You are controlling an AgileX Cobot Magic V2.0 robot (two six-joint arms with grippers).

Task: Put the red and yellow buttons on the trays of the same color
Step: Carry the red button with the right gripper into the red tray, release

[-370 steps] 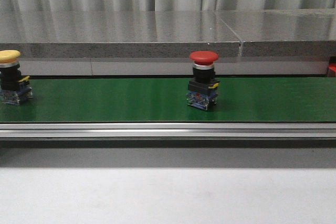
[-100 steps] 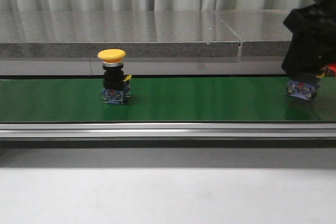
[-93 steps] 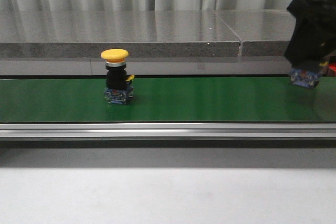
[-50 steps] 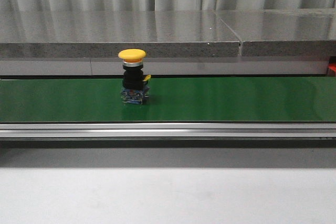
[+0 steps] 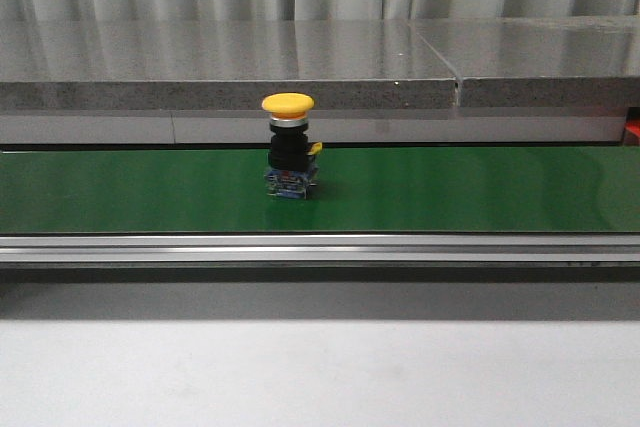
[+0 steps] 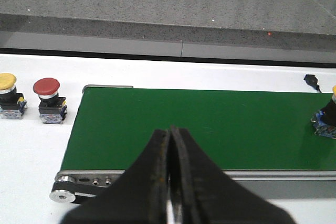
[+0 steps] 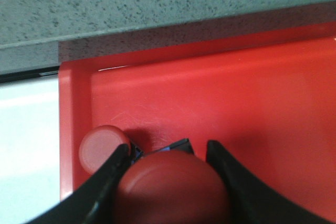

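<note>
Front view: one yellow mushroom-head button point(image 5: 289, 159) stands upright on the green conveyor belt point(image 5: 450, 192), long axis vertical, cap up, its small yellow tab pointing toward 3 o'clock. It sits left of the belt's midpoint, nearer the far edge. A sliver of red point(image 5: 634, 131) is cut off at the 3 o'clock edge of frame; too little shows to identify it. Neither arm appears here.

Left wrist view: the left gripper point(image 6: 170, 174) hangs over the near belt edge, fingers pressed together with nothing between them. The yellow button point(image 6: 327, 118) on the belt is cut by the frame edge at 3 o'clock; only part of its dark body and blue base is readable. Off the belt's end, on the white table point(image 6: 31, 150), a spare yellow button point(image 6: 9, 96) and a spare red button point(image 6: 49, 100) stand upright, just beside each other, caps up.

Right wrist view: the right gripper point(image 7: 167, 179) is closed on a red button point(image 7: 172, 187), seen cap-on from above, so its body is mostly hidden; long axis points toward the camera. It is over the red tray point(image 7: 252, 103). A second red button point(image 7: 104, 148) lies in the tray's corner, touching or just beside a finger; cannot tell which.
</note>
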